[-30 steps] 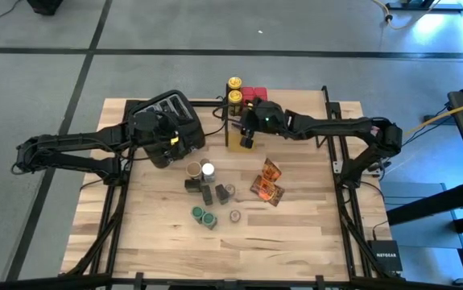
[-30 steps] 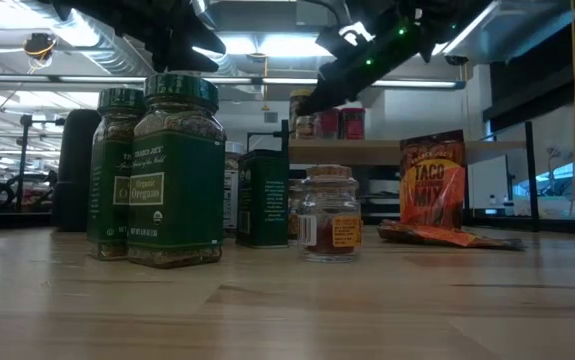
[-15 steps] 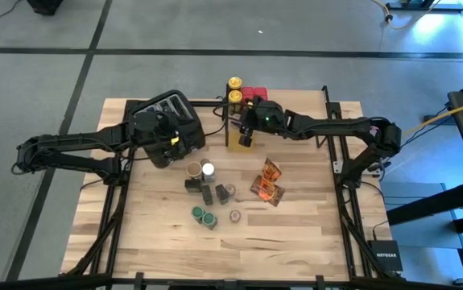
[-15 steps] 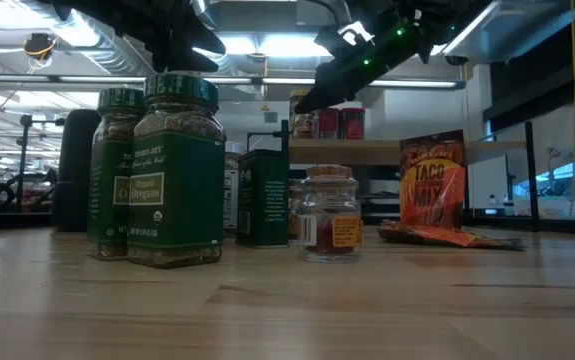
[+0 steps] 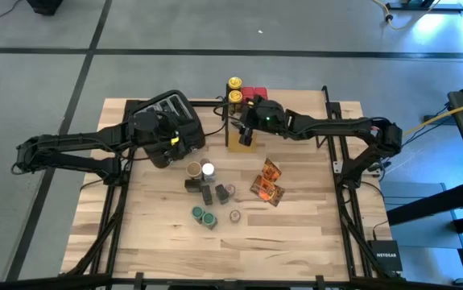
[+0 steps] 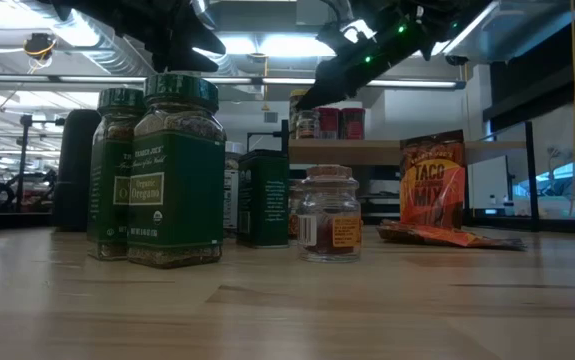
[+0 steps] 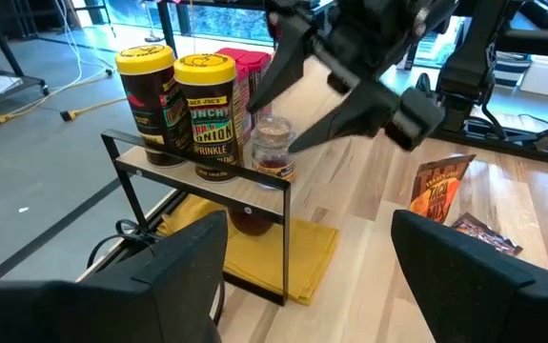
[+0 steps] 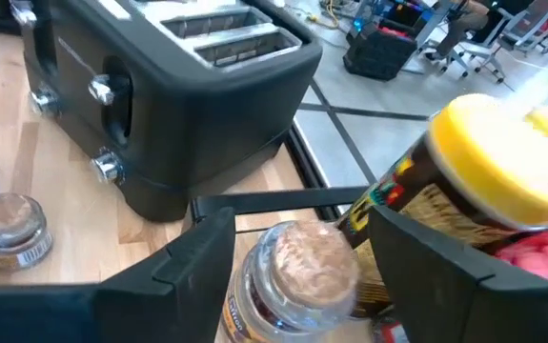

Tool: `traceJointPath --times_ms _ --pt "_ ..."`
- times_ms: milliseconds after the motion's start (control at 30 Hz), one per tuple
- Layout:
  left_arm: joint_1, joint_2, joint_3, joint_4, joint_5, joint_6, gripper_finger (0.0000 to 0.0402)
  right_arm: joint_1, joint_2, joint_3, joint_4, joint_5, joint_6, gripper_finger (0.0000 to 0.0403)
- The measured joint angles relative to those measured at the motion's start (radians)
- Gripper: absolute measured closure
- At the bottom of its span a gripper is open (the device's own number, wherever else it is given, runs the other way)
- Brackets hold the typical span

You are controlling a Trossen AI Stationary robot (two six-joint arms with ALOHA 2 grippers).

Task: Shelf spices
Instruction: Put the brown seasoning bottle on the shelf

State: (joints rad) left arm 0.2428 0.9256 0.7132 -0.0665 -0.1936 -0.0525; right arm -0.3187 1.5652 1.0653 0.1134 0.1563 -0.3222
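Closely flanked by the right gripper's (image 7: pixel 297 114) dark fingers (image 8: pixel 183 262), a small glass jar (image 7: pixel 274 148) with a flat brown cork stopper stands on the shelf (image 7: pixel 202 181); the fingers are spread apart on either side and are not pressed on the glass. One second before, the same fingers were set closer together around the jar, so the grip is seen loosened, while the arm's place over the shelf is almost unchanged. Just beside the jar two tall dark jars with yellow lids (image 7: pixel 205 114) are lined up, and red tins (image 5: pixel 254 93) are set behind them. A yellow cloth (image 7: pixel 274 250) is spread under the shelf's thin black legs. Near that end of the shelf the glossy black toaster (image 8: pixel 159 86) is placed, with a corked jar (image 8: pixel 7 229) on the wood beside it. Over the toaster the left gripper (image 5: pixel 167 149) is held, fingers wide apart and empty. Farther out on the plank table (image 5: pixel 295 234), green-lidded jars (image 6: pixel 172 170) and crinkled orange packets (image 5: pixel 267 184) are left unshelved.
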Motion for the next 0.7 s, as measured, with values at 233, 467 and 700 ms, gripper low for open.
traceJointPath --times_ms 233,467,700 --pt "0.0 0.0 0.0 -0.007 0.0 0.0 0.0112 0.046 -0.117 0.0 -0.108 0.062 0.0 0.0155" --pt "0.0 0.0 0.0 -0.006 0.0 0.0 0.0112 0.046 -0.107 -0.025 -0.236 0.165 0.007 0.0155" --pt "0.0 0.0 0.0 -0.005 0.0 0.0 0.0112 -0.009 -0.057 -0.08 -0.152 0.173 0.019 0.0155"
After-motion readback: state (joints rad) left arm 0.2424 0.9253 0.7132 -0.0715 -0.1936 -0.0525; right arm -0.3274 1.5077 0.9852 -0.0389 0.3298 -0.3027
